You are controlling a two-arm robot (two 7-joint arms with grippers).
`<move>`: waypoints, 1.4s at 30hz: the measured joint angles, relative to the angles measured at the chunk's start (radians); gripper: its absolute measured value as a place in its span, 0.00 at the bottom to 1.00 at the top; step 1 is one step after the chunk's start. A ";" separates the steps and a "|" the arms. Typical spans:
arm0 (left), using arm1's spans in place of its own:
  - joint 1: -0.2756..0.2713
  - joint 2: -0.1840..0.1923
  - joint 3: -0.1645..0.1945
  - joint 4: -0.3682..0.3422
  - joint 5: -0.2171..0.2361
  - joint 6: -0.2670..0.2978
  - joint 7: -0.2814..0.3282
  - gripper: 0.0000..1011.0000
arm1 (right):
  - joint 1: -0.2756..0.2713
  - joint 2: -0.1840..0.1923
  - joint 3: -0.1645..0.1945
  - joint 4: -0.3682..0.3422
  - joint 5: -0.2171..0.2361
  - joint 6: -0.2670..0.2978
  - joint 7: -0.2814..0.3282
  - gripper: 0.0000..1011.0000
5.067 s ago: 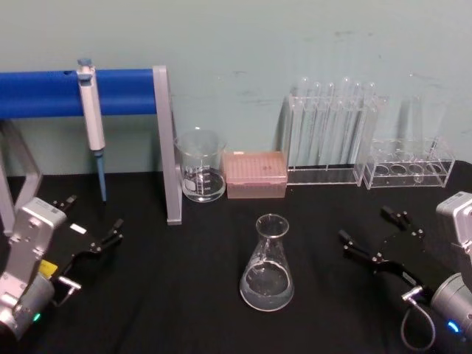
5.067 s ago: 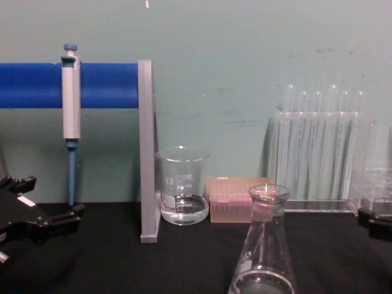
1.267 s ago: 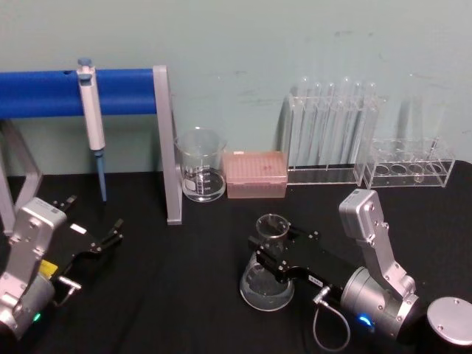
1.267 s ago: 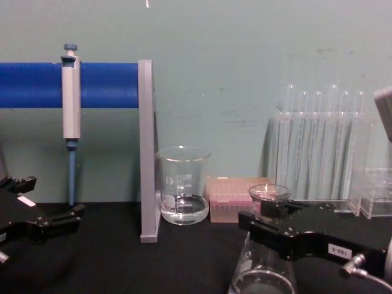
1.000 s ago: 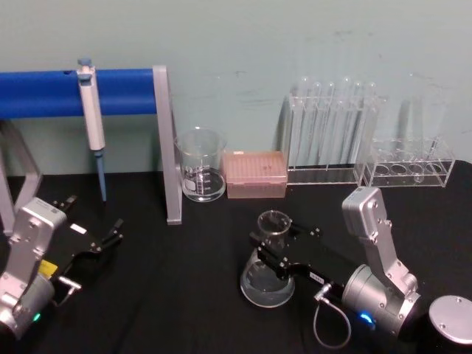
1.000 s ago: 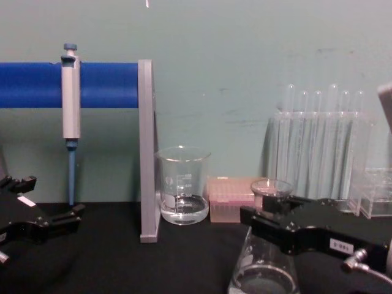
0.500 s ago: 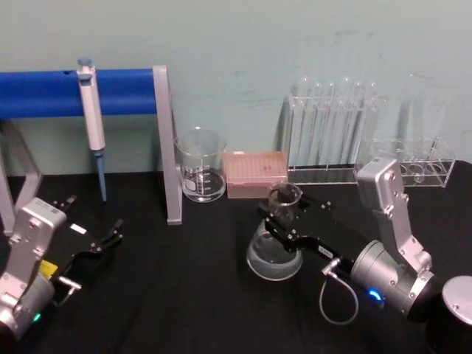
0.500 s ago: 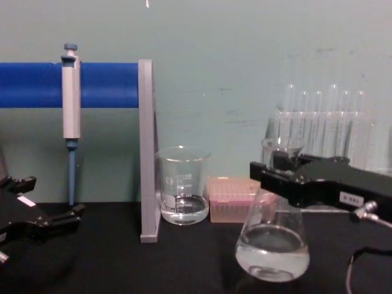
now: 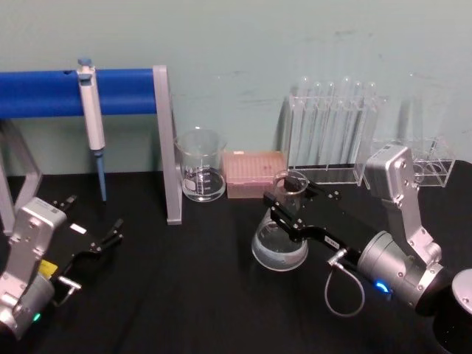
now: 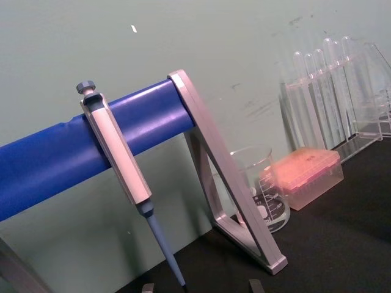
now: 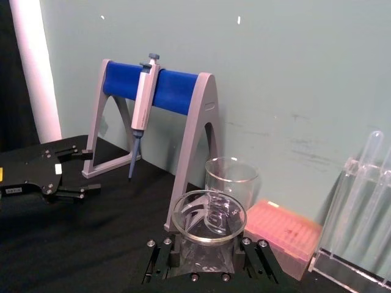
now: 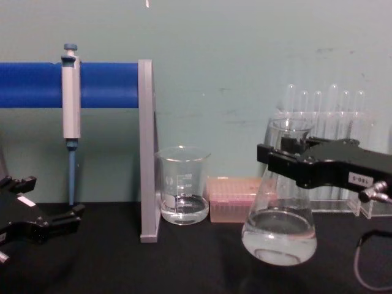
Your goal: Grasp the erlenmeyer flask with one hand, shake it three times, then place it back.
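Right gripper (image 9: 285, 196) holds the flask (image 9: 280, 248) by the neck, clear of the table (image 9: 184, 295).
Nearest, front left, the left gripper (image 9: 94, 214) sits low, jaws spread, empty. The right jaws clamp the neck under the rim; the flask hangs upright, liquid in its base. Behind it stand a pink tip box (image 9: 254, 174) and a beaker (image 9: 200, 167), both apart from it; farthest, the tube rack (image 9: 332, 141) at right, the pipette (image 9: 92, 110) on its blue stand (image 9: 40, 93) at left.

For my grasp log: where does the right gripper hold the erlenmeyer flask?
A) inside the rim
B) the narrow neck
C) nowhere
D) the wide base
B: the right gripper is shut around the neck of the erlenmeyer flask, just below its rim.
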 joint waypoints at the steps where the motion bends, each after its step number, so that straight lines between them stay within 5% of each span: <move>1: 0.000 0.000 0.000 0.000 0.000 0.000 0.000 0.99 | -0.001 0.001 0.001 -0.005 0.000 0.002 -0.002 0.45; 42: 0.000 0.000 0.000 0.000 0.000 0.000 0.000 0.99 | -0.012 -0.009 0.015 -0.043 -0.022 0.038 -0.032 0.45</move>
